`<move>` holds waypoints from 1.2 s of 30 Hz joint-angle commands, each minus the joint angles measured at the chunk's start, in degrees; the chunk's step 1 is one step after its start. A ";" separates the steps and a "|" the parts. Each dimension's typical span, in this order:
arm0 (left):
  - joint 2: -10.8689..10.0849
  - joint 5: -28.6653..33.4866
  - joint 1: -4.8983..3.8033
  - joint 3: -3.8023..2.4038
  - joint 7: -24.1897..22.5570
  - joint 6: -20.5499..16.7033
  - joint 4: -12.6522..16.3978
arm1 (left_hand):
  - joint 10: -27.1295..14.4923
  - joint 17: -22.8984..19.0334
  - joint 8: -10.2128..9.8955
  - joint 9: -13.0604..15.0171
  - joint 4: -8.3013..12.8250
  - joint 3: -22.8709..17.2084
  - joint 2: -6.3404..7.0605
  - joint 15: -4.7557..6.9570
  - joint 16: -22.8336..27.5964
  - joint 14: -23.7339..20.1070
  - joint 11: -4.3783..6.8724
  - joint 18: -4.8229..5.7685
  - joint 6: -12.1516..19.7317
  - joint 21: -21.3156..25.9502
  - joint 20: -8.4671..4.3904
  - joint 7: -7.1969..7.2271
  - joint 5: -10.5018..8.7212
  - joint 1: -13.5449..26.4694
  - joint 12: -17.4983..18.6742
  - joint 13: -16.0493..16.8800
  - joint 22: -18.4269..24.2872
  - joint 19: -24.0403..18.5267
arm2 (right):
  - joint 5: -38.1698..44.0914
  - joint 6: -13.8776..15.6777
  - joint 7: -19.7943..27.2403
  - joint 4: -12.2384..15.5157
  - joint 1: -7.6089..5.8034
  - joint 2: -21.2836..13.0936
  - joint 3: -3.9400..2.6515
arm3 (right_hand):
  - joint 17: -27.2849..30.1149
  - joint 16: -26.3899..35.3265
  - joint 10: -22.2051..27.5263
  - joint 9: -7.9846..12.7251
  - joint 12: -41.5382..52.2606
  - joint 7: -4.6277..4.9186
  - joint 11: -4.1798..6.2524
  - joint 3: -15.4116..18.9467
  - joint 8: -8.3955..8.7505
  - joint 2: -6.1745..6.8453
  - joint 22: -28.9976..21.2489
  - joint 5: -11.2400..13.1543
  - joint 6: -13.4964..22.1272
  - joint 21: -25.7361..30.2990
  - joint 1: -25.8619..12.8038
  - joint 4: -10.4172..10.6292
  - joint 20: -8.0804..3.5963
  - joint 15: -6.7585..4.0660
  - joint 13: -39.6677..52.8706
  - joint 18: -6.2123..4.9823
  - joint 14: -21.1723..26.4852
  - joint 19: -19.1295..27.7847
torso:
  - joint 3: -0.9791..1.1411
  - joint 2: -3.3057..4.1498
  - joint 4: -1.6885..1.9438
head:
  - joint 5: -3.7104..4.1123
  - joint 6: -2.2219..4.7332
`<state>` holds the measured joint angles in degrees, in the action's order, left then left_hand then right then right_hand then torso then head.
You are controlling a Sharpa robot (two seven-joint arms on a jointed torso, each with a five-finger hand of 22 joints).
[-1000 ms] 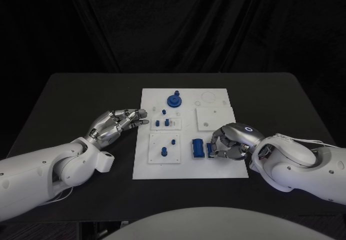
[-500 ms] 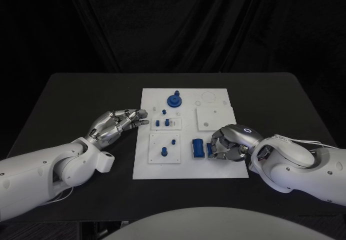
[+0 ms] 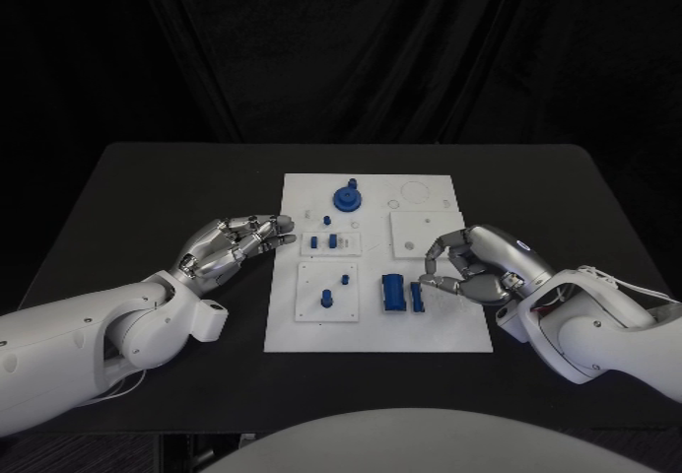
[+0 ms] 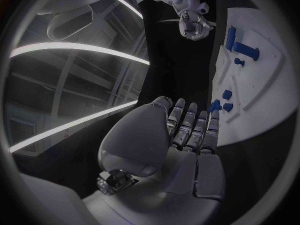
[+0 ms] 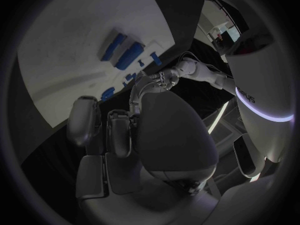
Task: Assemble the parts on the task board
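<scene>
Silver right hand (image 3: 476, 264) empty, fingers curled apart above task board (image 3: 378, 330); left hand (image 3: 235, 246) open beside board.

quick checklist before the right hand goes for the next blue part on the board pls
1. Right hand holds nothing: ok, fingers curled in, no part in them.
2. Two blue blocks lie side by side on the task board, apart from the right hand: ok.
3. Left hand off the parts, at the board's edge: ok.
4. Tall blue part upright on the near left plate: ok.
5. Small blue pegs fully seated: cannot tell.
</scene>
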<state>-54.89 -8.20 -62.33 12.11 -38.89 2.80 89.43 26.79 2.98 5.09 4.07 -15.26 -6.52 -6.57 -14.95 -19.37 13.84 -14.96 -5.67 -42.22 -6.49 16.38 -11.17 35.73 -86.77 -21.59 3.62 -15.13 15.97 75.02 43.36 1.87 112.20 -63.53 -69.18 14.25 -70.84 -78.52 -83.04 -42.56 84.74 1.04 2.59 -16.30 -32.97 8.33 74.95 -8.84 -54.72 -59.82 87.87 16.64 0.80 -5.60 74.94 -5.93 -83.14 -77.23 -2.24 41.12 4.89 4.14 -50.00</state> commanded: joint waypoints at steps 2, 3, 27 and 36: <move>-0.56 -0.11 0.01 -0.04 -7.44 -2.51 1.22 | -2.05 -0.23 -0.62 -0.23 -0.23 -0.43 0.74 0.90 1.69 -1.98 0.93 -0.23 1.83 1.39 -0.34 -2.12 0.11 0.45 1.47 -0.16 1.71 -2.42 | -20.60 6.48 13.06 -0.69 -2.03 0.02 -0.15 | 13.25 12.42 8.03 6.95 -10.16 0.92 -0.97 -3.47 2.80 0.50 -0.86 -1.17 -0.32 18.59 -2.00 -0.14 1.19 1.01 -4.65 -2.95 5.72 7.98 | 0.03 -0.02 0.14 | -0.93 0.00; -0.72 -0.11 -0.17 -0.04 -7.73 -3.10 1.71 | -2.87 -0.34 -0.78 -0.29 -0.30 -0.45 0.84 1.27 2.51 -2.83 1.32 -0.46 2.53 1.96 -0.50 -2.06 0.10 0.63 2.06 -0.22 2.49 -3.44 | -24.96 4.87 15.21 -1.40 -2.93 0.28 -0.16 | 32.03 31.79 27.85 8.91 -32.84 3.10 -3.34 -4.86 4.90 -0.19 -7.01 -1.68 2.56 32.38 -5.69 -1.23 2.92 3.55 -27.92 -3.77 17.74 15.75 | 0.04 -0.05 0.13 | -1.50 0.00; 2.64 2.27 -5.80 -0.04 -11.61 -8.57 1.20 | -20.07 -2.42 -3.32 -2.25 -1.58 10.94 -3.40 10.06 16.73 -13.63 11.86 -4.72 26.88 6.41 -4.09 8.22 -4.67 11.26 11.08 -1.57 14.95 -15.95 | -60.31 -26.61 31.97 -15.19 -6.69 8.95 -0.02 | 69.41 75.82 78.22 39.60 -76.49 -4.26 -7.84 21.97 31.32 -13.41 -71.10 -4.86 41.72 59.23 -31.06 0.15 15.85 15.98 -71.32 1.78 78.29 75.41 | 1.73 -5.89 -0.59 | -6.85 2.27; 4.67 2.38 -5.53 -0.03 -12.43 -8.91 -0.46 | -24.94 -2.88 -3.55 -2.48 -1.56 17.27 -6.26 8.98 18.99 -13.84 16.88 -4.34 29.44 6.49 -4.43 12.06 -12.46 13.82 13.32 -2.13 15.13 -15.97 | -61.53 -29.65 33.61 -16.10 -5.97 8.96 -0.01 | 69.77 75.92 80.19 40.68 -75.80 -5.39 -7.07 26.07 31.38 -14.77 -72.13 -3.89 42.32 59.33 -29.28 0.12 15.94 15.39 -72.46 1.35 80.37 75.84 | 2.33 -7.30 -1.82 | -8.00 1.28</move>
<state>-50.38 -6.07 -67.97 12.10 -38.90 -5.52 89.12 2.16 0.17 1.77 1.67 -16.78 10.52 -12.54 -5.86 -0.65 -0.06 1.94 -9.77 -12.79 -0.33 12.17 0.55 23.46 -73.26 -8.35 1.57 -0.05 0.14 15.45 17.08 33.49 96.18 -69.77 -60.08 14.25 -1.12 -2.88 -3.23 -1.93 8.66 -3.79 -4.48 9.51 -1.83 -6.14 2.87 -13.05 -12.42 -0.81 58.42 16.74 16.69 9.77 2.54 -3.98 -3.32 -1.85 -0.12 34.27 3.55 -3.62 -48.47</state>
